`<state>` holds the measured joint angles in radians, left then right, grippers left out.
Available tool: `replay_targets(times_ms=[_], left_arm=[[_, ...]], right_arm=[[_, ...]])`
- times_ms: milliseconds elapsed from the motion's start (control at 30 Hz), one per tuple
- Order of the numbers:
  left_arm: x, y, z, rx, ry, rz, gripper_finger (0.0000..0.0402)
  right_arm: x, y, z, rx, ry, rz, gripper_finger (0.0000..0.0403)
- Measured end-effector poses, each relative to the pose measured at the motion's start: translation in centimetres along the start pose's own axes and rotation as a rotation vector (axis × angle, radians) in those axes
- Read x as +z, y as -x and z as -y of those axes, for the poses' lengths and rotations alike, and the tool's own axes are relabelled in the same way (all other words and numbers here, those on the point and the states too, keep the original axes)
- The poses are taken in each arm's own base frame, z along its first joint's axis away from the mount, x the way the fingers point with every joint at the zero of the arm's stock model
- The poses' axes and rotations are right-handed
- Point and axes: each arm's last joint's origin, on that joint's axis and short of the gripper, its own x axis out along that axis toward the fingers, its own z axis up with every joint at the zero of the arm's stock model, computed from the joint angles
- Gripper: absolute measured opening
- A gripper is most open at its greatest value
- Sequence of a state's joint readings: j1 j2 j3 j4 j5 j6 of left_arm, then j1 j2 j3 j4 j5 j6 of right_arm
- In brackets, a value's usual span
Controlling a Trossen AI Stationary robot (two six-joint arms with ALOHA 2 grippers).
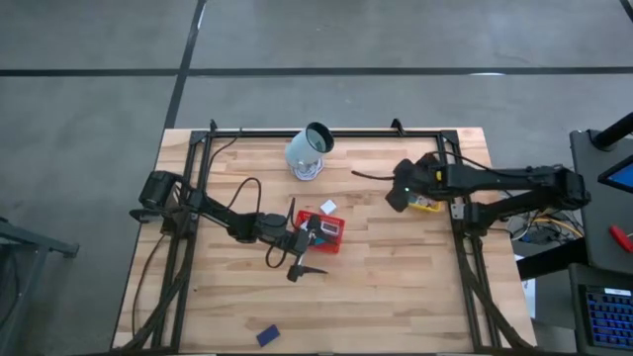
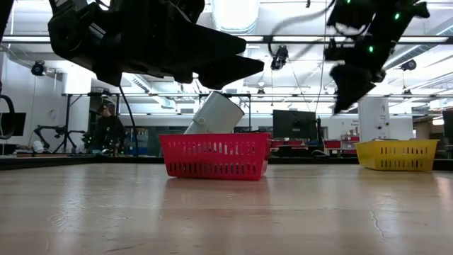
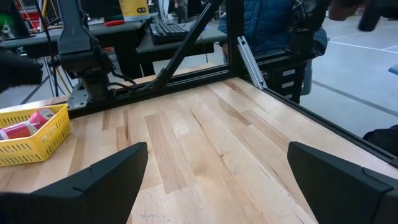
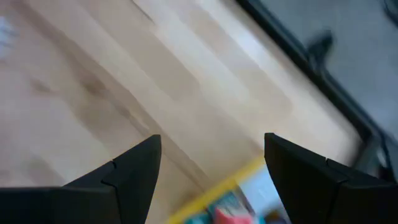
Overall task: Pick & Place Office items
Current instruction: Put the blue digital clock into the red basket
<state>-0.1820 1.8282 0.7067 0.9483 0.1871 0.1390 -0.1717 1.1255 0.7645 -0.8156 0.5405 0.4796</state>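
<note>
Yellow tray [image 1: 427, 205] half hidden beneath open right pincer [image 1: 397, 197].

Left gripper [image 3: 217, 180] open, both dark fingers [image 3: 93, 186] low in view at 7 and 5 o'clock, bare wooden table [image 3: 205, 137] showing between them. Yellow mesh tray [image 3: 34, 140] at 9 o'clock on the table, holding pink-red items [image 3: 28, 124]. Black frame rail [image 3: 186, 78] runs along the table's far edge, with the other arm's base [image 3: 81, 56] at 10 o'clock. Person in blue jacket [image 3: 267, 25] beyond the frame at 1 o'clock.
</note>
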Motion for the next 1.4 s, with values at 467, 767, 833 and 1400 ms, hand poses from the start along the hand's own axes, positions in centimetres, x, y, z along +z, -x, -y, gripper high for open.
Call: replay_targets(times_ms=[467,767,833,1400], left_arm=[[0.0,0.0,0.0,-0.001,0.001,-0.003,0.0394],[-0.1,0.0,0.0,0.000,0.002,-0.007,0.0394],[-0.1,0.0,0.0,-0.001,0.003,-0.008,0.0394],[-0.5,0.0,0.0,0.033,0.047,-0.050,0.0394]], right_arm=[[1.0,4.5,-2.8,0.404,0.151,0.559,0.0270],[-0.1,5.5,-3.9,0.551,0.253,0.656,0.0265],[-0.3,6.0,-3.9,0.572,0.258,0.673,0.0265],[-2.7,8.9,-2.4,0.748,0.265,0.910,0.0270]])
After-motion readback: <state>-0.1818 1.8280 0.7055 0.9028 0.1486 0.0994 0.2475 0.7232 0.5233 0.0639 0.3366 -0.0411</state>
